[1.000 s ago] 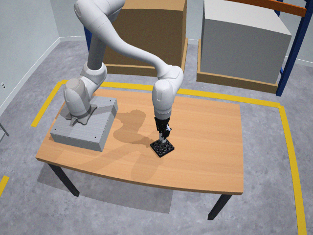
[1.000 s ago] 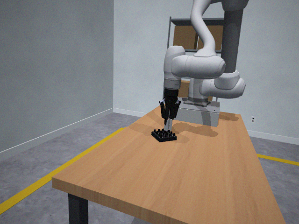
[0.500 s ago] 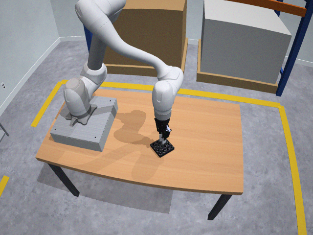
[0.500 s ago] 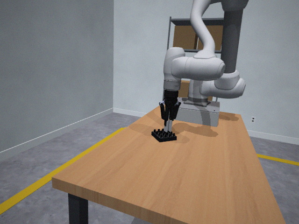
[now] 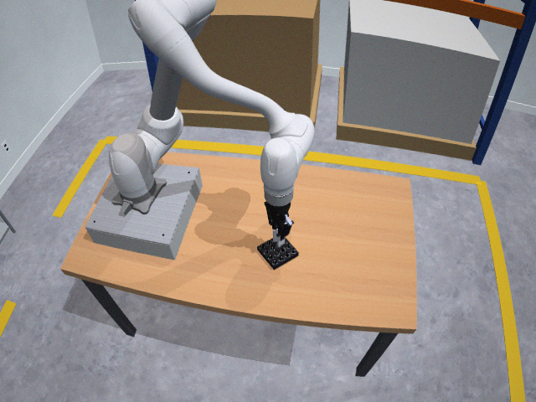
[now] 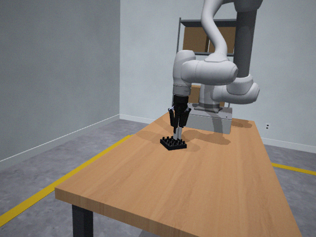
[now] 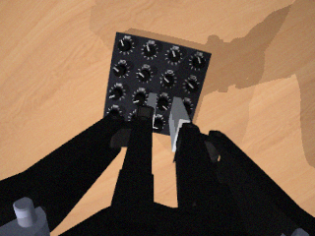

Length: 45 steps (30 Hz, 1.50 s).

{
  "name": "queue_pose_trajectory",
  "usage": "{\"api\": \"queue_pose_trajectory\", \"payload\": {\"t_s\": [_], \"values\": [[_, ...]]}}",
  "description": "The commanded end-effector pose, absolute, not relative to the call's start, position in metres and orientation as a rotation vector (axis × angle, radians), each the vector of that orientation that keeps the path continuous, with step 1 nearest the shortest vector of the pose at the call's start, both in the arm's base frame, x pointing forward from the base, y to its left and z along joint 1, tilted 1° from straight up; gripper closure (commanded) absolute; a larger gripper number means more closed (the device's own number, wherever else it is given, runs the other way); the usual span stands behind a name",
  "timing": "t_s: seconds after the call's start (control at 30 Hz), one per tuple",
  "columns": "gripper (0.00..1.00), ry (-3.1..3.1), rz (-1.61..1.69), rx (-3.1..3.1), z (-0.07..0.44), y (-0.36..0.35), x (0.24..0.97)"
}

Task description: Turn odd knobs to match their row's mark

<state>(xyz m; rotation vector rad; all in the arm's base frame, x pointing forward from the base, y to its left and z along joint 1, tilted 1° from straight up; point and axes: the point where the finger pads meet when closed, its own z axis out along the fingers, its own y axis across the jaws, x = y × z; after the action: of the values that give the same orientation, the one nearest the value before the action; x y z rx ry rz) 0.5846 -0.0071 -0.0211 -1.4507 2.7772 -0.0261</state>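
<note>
The wrist picture shows the white lines on many knobs; the top picture shows the whole table [image 5: 346, 242], with the knob box [image 5: 275, 265] [image 6: 176, 147] [image 7: 132, 58] just right of the middle, low down. The gripper's [image 5: 279, 243] [image 6: 177, 138] [image 7: 165, 98] jaws are narrow, over the box, with one knob [image 7: 162, 102] seen between the tips. I can't tell if they pinch it.
</note>
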Motion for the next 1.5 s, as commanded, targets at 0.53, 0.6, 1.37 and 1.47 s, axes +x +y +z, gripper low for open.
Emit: {"api": "queue_pose_trajectory", "payload": {"t_s": [0.53,0.6,1.37,1.47], "values": [[0.88,2.777,-0.026,-1.451,-0.021,-0.007,0.585],[0.88,2.777,-0.026,-1.451,-0.021,-0.007,0.585],[0.88,2.777,-0.026,-1.451,-0.031,-0.007,0.585],[0.88,2.777,-0.026,-1.451,-0.031,-0.007,0.585]]}}
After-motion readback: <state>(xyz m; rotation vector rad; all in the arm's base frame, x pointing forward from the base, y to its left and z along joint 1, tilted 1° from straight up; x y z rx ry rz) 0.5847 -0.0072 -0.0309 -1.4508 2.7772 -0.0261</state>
